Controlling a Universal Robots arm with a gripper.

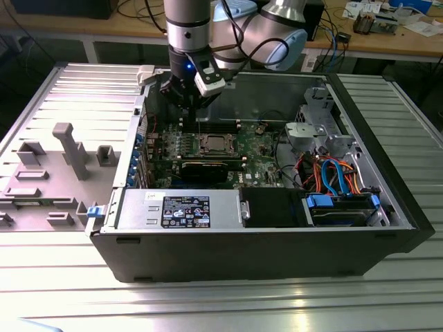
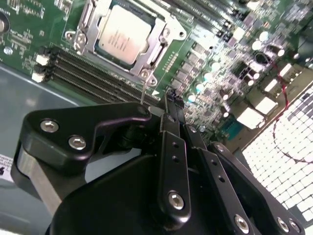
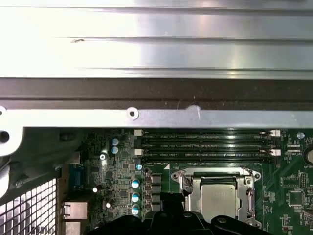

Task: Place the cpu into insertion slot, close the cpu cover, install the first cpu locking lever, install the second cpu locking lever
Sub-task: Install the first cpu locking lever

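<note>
Already the cpu (image 2: 120, 39) lies in the insertion slot (image 2: 145, 49), with the cpu cover (image 2: 155, 54) lying flat around its rim. Beside the slot a thin lever rod (image 2: 143, 90) stands up. Above the slot hangs the gripper (image 2: 172, 105); it is clenched, with nothing in it. Around the slot spreads the green board (image 2: 29, 29), inside the open computer case (image 1: 277, 242).

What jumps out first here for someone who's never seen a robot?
The grey robot arm hangs down into an open computer case on a ribbed metal table. Inside, on the green board, a silvery square chip sits under its metal cover frame, seen in both wrist views.
</note>
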